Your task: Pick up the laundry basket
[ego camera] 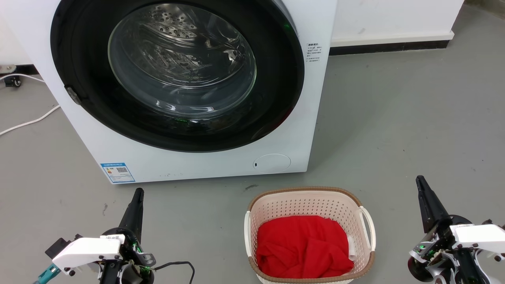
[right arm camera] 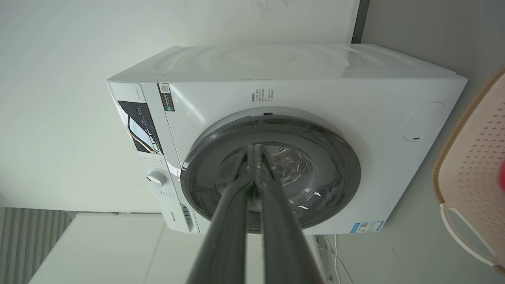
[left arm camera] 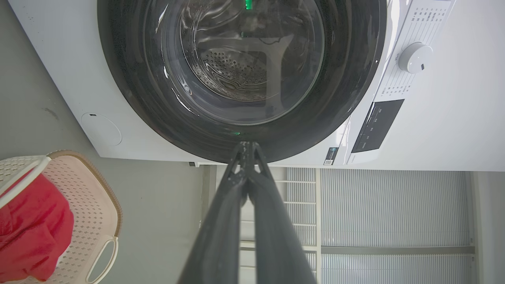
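Sitting between left hand (ego camera: 137, 197) and right hand (ego camera: 420, 185), laundry basket (ego camera: 307, 203) touches neither

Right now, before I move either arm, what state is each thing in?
laundry basket: upright on the floor, ungripped.
red cloth: crumpled inside the basket.
washer door: shut.
left gripper: shut, empty.
right gripper: shut, empty.

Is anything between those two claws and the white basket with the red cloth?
Nothing visible. Bare floor separates the laundry basket from the left gripper and the right gripper; the washer stands behind it.
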`<state>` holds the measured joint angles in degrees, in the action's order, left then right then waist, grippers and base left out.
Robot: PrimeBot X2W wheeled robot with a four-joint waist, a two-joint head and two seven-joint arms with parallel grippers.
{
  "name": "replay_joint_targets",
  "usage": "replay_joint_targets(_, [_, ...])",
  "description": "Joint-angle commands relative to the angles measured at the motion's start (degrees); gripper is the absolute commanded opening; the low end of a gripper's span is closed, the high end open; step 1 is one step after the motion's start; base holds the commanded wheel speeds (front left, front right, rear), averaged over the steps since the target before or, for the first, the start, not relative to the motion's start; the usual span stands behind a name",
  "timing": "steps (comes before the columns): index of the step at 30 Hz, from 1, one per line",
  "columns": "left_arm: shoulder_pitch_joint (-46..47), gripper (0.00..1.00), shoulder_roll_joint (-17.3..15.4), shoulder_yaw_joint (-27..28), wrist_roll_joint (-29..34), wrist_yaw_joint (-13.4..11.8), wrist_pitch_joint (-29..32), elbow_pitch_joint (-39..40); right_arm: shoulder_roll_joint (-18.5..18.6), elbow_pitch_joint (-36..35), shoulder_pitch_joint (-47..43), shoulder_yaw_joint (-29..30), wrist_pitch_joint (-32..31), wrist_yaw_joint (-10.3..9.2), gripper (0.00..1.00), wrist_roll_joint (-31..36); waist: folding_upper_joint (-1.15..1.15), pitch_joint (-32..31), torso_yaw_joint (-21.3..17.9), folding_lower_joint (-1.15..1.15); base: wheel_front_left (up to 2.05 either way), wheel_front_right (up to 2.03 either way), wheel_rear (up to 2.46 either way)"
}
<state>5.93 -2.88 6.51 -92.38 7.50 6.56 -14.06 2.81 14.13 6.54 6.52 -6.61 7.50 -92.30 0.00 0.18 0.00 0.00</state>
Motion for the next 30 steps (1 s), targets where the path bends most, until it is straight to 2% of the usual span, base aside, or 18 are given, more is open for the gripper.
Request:
replay_joint_targets(1, [0.5,0.00,0.0,0.1,-0.1,0.1,0.2,0.0,0.1,-0.2,-0.6,0.1,-0.1,-0.02,0.00,-0.2,0.00,0.0,0.0,0.00,0.00,0.00,0.00])
replay_joint_targets(25, [0.5,0.00,0.0,0.1,-0.1,0.1,0.2,0.0,0.1,-0.2,-0.6,0.0,-0.1,-0.02,0.00,-0.2,0.00,0.0,0.0,0.00,0.00,0.00,0.00])
replay_joint_targets(26, [-0.1,1.00,0.0,0.0,0.0,0.0,0.0,-0.2,0.0,0.2,0.0,0.0,0.0,0.00,1.00,0.0,0.00,0.0,0.0,0.00,0.00,0.00,0.00])
replay_joint_targets(30, [-0.6,1.00,0.1,-0.3,0.1,0.0,-0.5,-0.6,-0.1,0.9,-0.4,-0.3,0.4,0.00,1.00,0.2,0.00,0.0,0.0,0.00,0.00,0.00,0.00])
